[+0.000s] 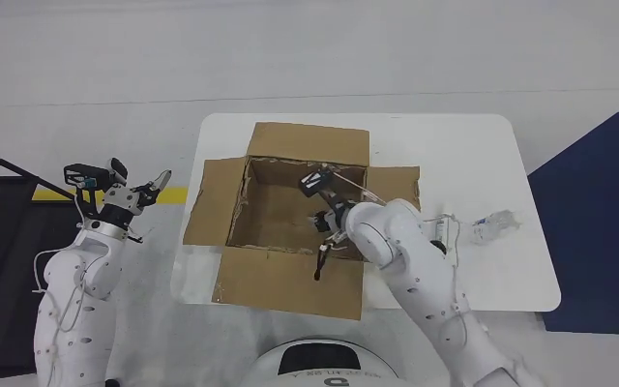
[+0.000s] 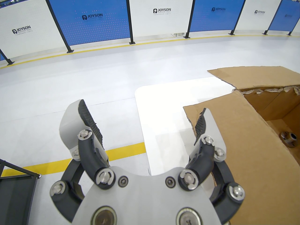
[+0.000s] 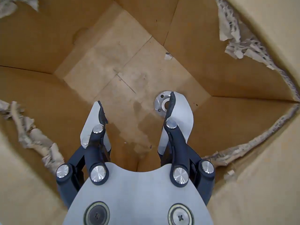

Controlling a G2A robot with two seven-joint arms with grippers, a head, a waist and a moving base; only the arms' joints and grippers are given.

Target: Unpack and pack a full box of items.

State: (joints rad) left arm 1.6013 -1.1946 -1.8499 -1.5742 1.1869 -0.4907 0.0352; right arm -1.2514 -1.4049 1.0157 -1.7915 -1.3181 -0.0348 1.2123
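Fingers [image 3: 101,114] of the right gripper [image 3: 136,99] spread wide and empty, down inside the box [image 3: 234,76]. Beyond them the metal flange [image 3: 160,103] lies flat on the floor. It's round, with no long axis, and peeks from behind one fingertip rather than sitting centred in the gap. It's close to a wall's foot, so room is tight. Far off, the left gripper [image 2: 143,106] hangs open beside the table [image 2: 159,108] edge.

Top view overhead, left wrist beside table [image 2: 161,108], right wrist inside shared box [image 3: 131,54]
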